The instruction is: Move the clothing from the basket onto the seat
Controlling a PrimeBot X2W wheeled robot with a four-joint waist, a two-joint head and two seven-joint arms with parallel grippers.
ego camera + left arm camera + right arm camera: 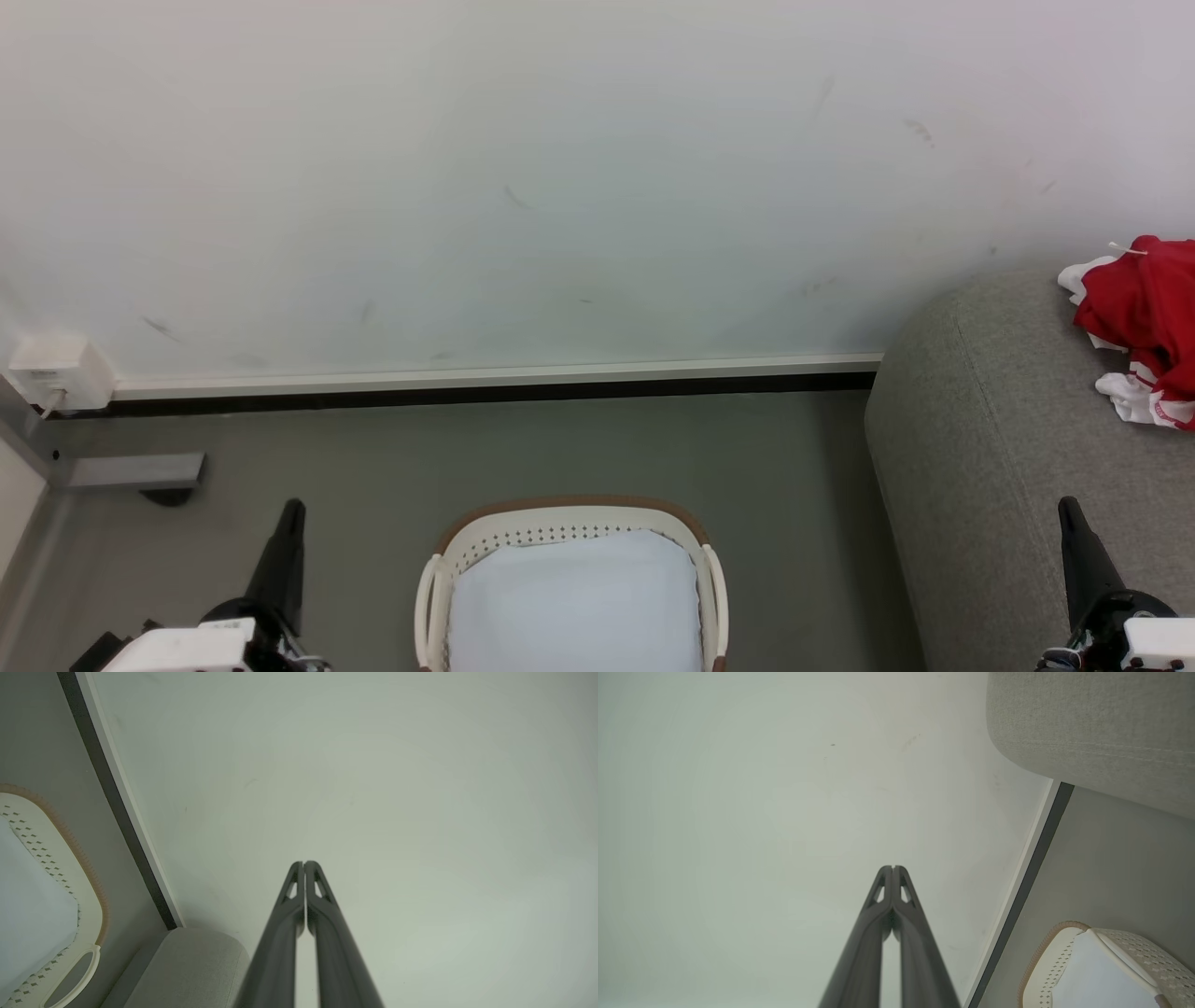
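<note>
The clothing [1141,327] lies on the seat [980,448], right of the basket [574,523].

basket [523,537]: smooth plastic | seat [980,448]: matt woven cloth | clothing [1144,299]: soft cloth

Grey floor [373,467] meets a pale wall [560,187]. A cream basket [579,509] with a brown rim stands on the floor, near a big grey seat [980,420] at the right. Red and white clothing [1144,308] lies crumpled on the seat.
</note>
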